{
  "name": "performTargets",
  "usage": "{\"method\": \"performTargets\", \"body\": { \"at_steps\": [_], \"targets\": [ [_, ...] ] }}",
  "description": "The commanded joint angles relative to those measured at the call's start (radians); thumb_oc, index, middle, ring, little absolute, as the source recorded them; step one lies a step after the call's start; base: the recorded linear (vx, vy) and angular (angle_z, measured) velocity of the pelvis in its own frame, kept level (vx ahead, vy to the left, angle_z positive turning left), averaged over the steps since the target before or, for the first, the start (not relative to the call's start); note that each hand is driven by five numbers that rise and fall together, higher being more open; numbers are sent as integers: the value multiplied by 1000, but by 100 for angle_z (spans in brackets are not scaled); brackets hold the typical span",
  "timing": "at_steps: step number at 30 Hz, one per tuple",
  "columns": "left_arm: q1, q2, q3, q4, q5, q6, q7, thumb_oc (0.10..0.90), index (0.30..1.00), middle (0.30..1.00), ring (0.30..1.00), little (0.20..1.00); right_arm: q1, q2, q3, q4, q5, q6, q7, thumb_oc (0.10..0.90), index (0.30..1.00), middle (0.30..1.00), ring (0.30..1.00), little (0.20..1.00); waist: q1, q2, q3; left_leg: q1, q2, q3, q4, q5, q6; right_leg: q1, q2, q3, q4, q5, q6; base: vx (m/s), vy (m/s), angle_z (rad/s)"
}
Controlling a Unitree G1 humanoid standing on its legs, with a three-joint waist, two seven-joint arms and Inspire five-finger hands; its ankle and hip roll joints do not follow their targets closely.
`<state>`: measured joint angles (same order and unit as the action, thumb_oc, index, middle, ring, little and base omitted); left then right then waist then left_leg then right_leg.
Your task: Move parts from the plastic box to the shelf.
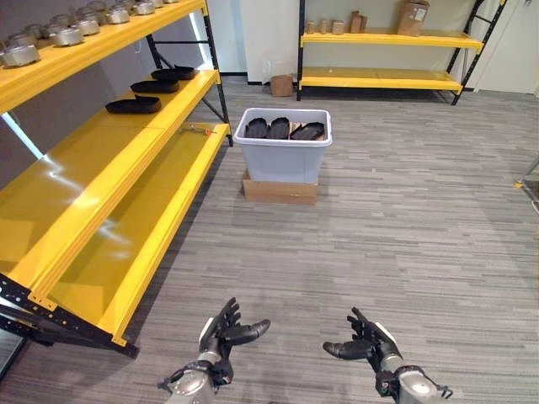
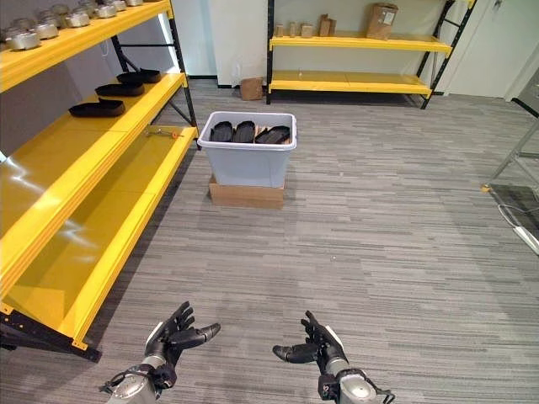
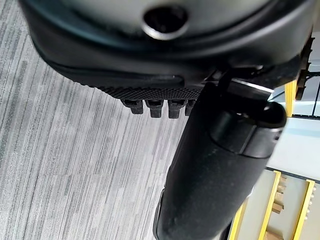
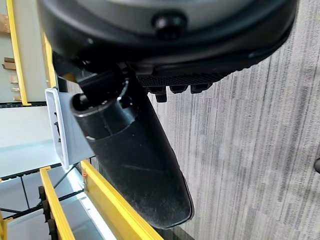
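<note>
Grey striped carpet floor (image 1: 404, 236) spreads across the room, and the plastic box (image 1: 283, 156) standing on it serves as the landmark for everything else. To the box's left runs the long yellow shelf (image 1: 109, 168), its largest neighbour, with its near end reaching past the box toward the robot. On the shelf's middle level, beyond the box's left side, lie three black parts (image 1: 133, 105) in a row, and on its top level sits a line of grey metal pieces (image 1: 66, 35). Behind the box, against the far wall, stands a second yellow rack (image 1: 383, 59) carrying a brown carton (image 1: 413, 17) and a few small brown items. The box itself is pale grey and rests on a flat cardboard base (image 1: 280, 190); inside it lie several more black parts in the box (image 1: 280, 128), set side by side just below the rim. A small cardboard box (image 1: 281, 85) sits on the floor behind it, near the far rack. Well in front of the box, high above the carpet, the left hand (image 1: 223, 330) and the right hand (image 1: 364, 341) hover apart from each other, both with fingers spread and relaxed, holding nothing. The parts in the box lie well beyond both hands.
</note>
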<state>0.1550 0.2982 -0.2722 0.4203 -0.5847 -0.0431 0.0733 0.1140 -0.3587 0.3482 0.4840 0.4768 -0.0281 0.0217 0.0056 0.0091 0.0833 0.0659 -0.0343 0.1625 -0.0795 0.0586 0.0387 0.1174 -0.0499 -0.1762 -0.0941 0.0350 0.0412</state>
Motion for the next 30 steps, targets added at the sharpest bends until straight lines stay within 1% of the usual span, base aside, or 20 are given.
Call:
{"method": "performTargets", "body": {
  "at_steps": [1, 15, 30],
  "targets": [
    [-82, 2, 9, -56, 0, -80, -26, 900, 1000, 1000, 1000, 1000, -56, -4, -8, -81, 40, -80, 8, 900, 1000, 1000, 1000, 1000, 13, -27, -28, 31, 142, -17, -8, 14, -116, -13, -75, 8, 7, 34, 78, 0, 0, 0],
    [-86, 1, 5, -36, 5, -77, -30, 900, 1000, 1000, 1000, 1000, -67, -6, -4, -77, 24, -79, 7, 900, 1000, 1000, 1000, 1000, 10, -22, -31, 34, 137, -11, -8, 9, -114, -13, -81, 9, 7, 36, 80, 0, 1, -1],
    [-89, -2, 11, -31, -4, -83, -25, 900, 1000, 1000, 1000, 1000, -66, -4, -8, -80, 18, -82, 2, 900, 1000, 1000, 1000, 1000, 9, -26, -30, 39, 136, -10, -8, 2, -112, -7, -83, 5, 7, 33, 82, 0, 0, 0]
  ]
}}
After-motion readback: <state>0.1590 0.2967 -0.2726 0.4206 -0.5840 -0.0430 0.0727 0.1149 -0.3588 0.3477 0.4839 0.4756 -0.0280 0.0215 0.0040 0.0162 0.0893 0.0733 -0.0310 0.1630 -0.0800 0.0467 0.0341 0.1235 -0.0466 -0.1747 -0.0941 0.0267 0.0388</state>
